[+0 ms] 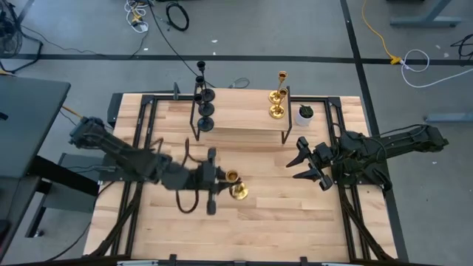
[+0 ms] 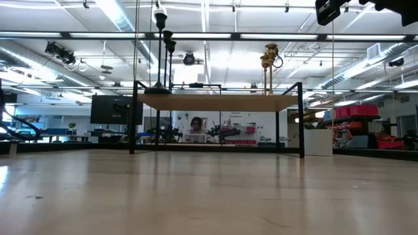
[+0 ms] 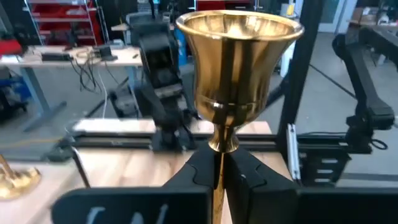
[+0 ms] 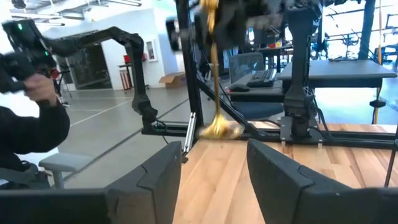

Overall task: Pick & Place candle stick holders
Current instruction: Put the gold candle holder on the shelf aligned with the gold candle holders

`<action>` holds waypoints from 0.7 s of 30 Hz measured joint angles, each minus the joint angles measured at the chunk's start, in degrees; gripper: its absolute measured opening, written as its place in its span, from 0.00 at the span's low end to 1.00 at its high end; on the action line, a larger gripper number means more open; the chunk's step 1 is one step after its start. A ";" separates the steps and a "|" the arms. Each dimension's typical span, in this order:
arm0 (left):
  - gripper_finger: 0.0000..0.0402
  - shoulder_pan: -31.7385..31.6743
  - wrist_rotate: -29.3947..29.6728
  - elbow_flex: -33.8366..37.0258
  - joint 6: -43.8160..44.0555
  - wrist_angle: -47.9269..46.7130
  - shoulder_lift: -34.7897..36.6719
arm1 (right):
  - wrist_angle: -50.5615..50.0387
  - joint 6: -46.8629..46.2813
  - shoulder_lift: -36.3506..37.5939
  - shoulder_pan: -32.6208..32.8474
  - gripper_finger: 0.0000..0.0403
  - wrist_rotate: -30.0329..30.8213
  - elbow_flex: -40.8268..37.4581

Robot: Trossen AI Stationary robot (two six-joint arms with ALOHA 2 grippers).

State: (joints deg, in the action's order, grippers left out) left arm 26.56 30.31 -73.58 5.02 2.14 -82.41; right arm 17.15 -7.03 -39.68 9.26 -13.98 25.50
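Gripping a shiny gold holder (image 3: 238,62), left fingers (image 3: 249,177) pinch its stem.

The left arm reaches in from the left side across the tabletop's middle, its end effector (image 1: 222,182) clamped tight on a thin stem. The right arm stretches in from the right edge, its end effector (image 1: 303,164) held with fingers spread apart, grasping nothing.

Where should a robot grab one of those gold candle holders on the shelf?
By the thin stem of a gold candle holder, coming level from the open front of the shelf. The stem stands upright and slim, while the flared base is too wide.
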 joint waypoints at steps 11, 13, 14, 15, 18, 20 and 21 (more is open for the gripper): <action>0.03 -11.29 -14.10 -10.25 -1.38 -3.30 -0.73 | 1.72 0.59 0.00 0.00 0.45 5.51 0.00; 0.03 -12.68 -15.48 -10.15 -0.45 -4.53 -1.41 | 2.16 0.61 -0.11 0.02 0.45 8.48 0.00; 0.04 -13.43 -15.98 -10.14 0.39 -4.24 -1.96 | 2.53 0.53 -0.35 0.01 0.45 10.10 0.00; 0.04 -14.00 -16.71 -10.14 0.70 -4.15 -2.34 | 2.77 0.40 -0.54 0.00 0.45 11.42 0.00; 0.04 -15.37 -18.73 -10.17 1.52 -3.80 -3.91 | 4.93 0.44 -1.76 0.00 0.45 12.98 0.02; 0.04 -16.17 -19.57 -10.17 1.82 -3.71 -4.93 | 7.23 0.48 -3.26 0.00 0.45 13.00 0.04; 0.04 -16.47 -20.19 -10.14 1.88 -3.72 -5.27 | 7.78 0.52 -3.94 0.00 0.45 13.00 0.04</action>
State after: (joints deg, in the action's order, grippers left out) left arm 10.09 10.12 -83.72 6.89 -1.58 -87.67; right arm 24.93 -6.50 -43.62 9.26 -0.97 25.54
